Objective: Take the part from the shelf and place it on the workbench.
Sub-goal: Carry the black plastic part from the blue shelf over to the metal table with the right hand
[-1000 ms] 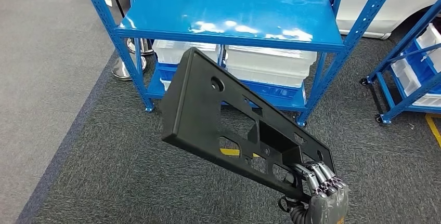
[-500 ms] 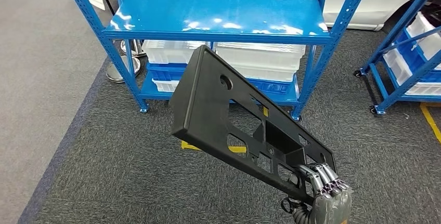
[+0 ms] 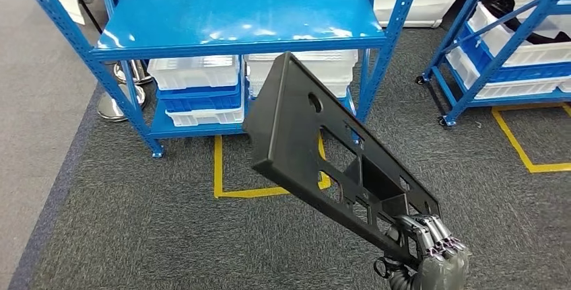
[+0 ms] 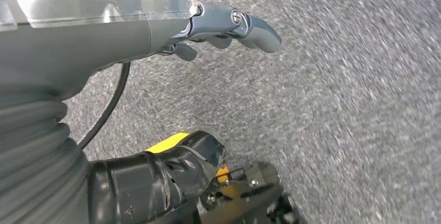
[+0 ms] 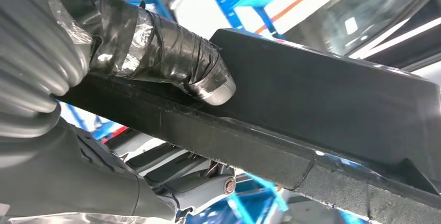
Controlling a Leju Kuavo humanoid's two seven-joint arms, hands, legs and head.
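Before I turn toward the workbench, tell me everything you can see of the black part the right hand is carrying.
The black part is a long, flat, matte panel that looks like moulded plastic, with a raised rim, one round hole near its far end and several rectangular cut-outs along its length. It is held in the air, tilted, its wide end rising toward the blue shelf and its narrow end low at the right hand. That hand grips the narrow end, with fingers over the edge and the taped thumb pressed on the opposite face. Nothing else touches it.
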